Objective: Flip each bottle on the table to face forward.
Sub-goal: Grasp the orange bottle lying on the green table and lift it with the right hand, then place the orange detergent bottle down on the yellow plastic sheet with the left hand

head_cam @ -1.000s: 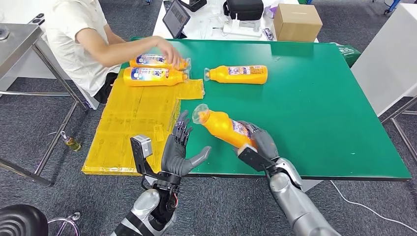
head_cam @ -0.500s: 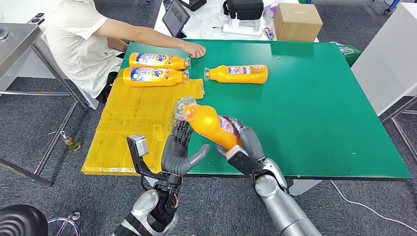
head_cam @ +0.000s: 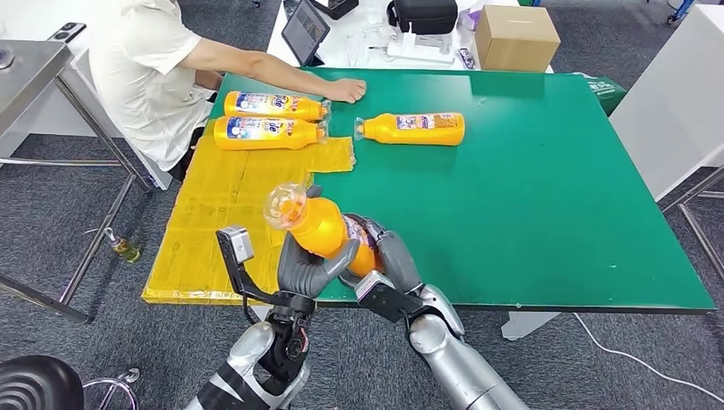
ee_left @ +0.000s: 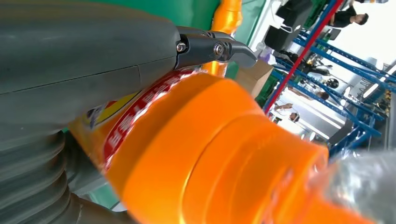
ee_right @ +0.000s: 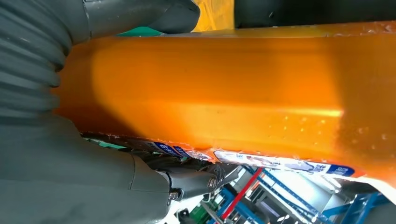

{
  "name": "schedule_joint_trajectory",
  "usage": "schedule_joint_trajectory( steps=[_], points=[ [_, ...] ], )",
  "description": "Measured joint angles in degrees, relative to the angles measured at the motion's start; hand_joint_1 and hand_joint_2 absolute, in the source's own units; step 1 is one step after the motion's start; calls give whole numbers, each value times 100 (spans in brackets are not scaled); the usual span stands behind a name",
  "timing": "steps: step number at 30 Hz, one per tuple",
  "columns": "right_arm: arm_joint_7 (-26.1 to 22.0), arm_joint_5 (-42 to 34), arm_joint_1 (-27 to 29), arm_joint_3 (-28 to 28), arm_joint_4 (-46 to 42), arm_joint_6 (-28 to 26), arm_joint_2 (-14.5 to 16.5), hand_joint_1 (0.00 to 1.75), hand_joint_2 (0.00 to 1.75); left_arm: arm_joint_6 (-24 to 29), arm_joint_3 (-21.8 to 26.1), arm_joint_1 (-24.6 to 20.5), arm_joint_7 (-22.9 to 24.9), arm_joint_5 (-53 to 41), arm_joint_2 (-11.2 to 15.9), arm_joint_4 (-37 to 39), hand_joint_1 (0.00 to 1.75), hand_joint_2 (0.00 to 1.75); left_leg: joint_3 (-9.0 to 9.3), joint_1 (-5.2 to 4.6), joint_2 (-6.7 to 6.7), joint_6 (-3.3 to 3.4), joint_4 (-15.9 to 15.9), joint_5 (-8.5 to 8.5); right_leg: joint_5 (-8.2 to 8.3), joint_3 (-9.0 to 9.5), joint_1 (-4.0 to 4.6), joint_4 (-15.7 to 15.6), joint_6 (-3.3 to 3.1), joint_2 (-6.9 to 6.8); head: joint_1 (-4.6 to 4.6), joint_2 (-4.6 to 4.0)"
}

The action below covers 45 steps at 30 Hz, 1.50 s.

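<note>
Here, orange bottle (head_cam: 329, 232) was lifted above near edge of green table (head_cam: 546, 188), clear cap tilted up toward left. Right hand (head_cam: 388, 260) gripped its base; left hand (head_cam: 309, 266) was open beside its upper part. Three more bottles (head_cam: 416, 128) lay on their sides farther back. Person's hand (head_cam: 346, 89) rested on table.
</note>
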Motion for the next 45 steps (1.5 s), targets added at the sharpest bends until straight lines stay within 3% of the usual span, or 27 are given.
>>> schedule_joint_trajectory(
  steps=[2,6,7,9,12,13,16,24,34,43,45],
  points=[
    [-2,-2,-18,47,23,3,0,175,175,-28,15,-24,9,40,7,44,1,175,0,0,0,0,0,0,0,0,0,0,0,0,1,0],
    [-7,-41,-45,104,66,14,0,175,175,-125,42,-68,28,192,12,139,168,175,-1,0,0,0,0,0,0,0,0,0,0,0,1,0],
    [-10,-62,-54,116,77,20,0,174,175,-181,64,-84,21,242,12,177,175,175,-1,0,0,0,0,0,0,0,0,0,0,0,1,0],
    [-20,-116,-73,133,89,33,0,165,175,-309,109,-103,-40,290,12,248,175,175,-1,0,0,0,0,0,0,0,0,0,0,0,0,0],
    [-36,-197,-94,161,91,55,-2,35,175,-520,166,-105,-156,279,21,299,175,175,0,0,0,0,0,0,0,0,0,0,0,0,1,0],
    [-42,-219,-95,174,91,74,-2,0,131,-600,183,-106,-174,267,33,303,175,175,0,0,0,0,0,0,0,-1,0,0,0,0,1,0],
    [-71,-306,-80,210,92,142,-2,0,0,-891,210,-109,-175,222,85,299,175,175,0,0,1,0,0,0,0,-2,0,0,0,0,0,0],
    [-156,-741,206,307,-474,-287,-83,0,0,-1817,287,-106,-154,274,213,295,175,175,-1,0,0,0,0,0,0,-3,0,0,0,0,1,0],
    [-157,-1127,582,316,-1309,-1007,-204,0,0,-1698,531,-18,-118,378,266,149,175,175,-2,0,1,-1,0,0,0,-4,0,0,0,0,2,0],
    [-157,-1283,780,224,-1650,-1731,-231,0,0,-755,681,-16,-212,-229,320,125,175,175,-2,0,0,-1,0,0,-1,-4,0,0,0,0,3,0],
    [-157,-1116,970,-128,-2048,-2183,-140,0,0,603,739,-170,-516,-1539,383,363,175,175,-3,0,0,-1,0,0,0,-5,0,0,0,0,2,0]
  ],
)
